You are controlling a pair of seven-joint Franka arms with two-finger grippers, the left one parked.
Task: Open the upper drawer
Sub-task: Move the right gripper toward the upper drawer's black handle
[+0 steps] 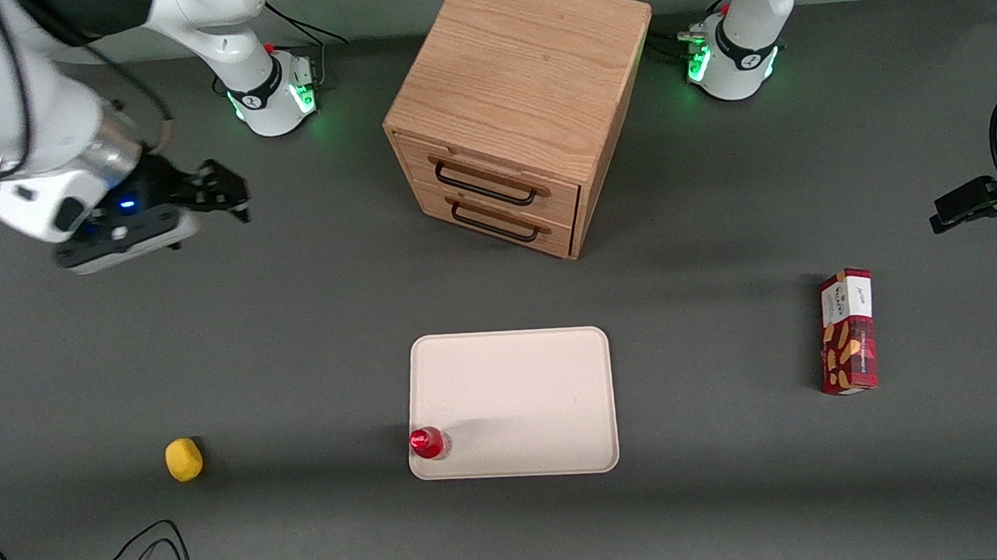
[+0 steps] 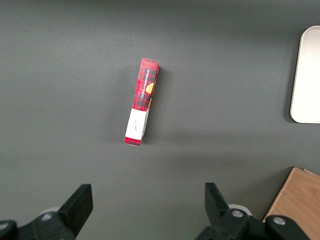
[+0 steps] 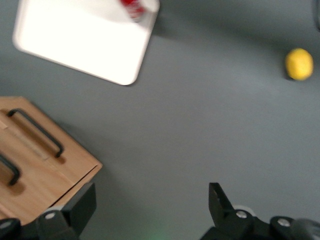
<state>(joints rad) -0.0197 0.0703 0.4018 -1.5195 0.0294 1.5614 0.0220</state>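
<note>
Pincer [image 1: 219, 190] open, holding nothing, hovering above bare grey surface [image 1: 312, 298] toward the working arm's end; upper drawer [image 1: 493, 174] shut.

Upper drawer sits in the wooden cabinet [image 1: 515, 66] mid-surface, well apart from the pincer, its black handle [image 1: 485, 182] just above the lower drawer [image 1: 504, 220]. Open surface lies between pincer and cabinet front. Nearer the front camera: yellow lemon [image 1: 184, 459], cream tray [image 1: 521, 381] with red-capped bottle [image 1: 428, 442] at its corner; snack box [image 1: 848, 331] toward the parked arm's end.
</note>
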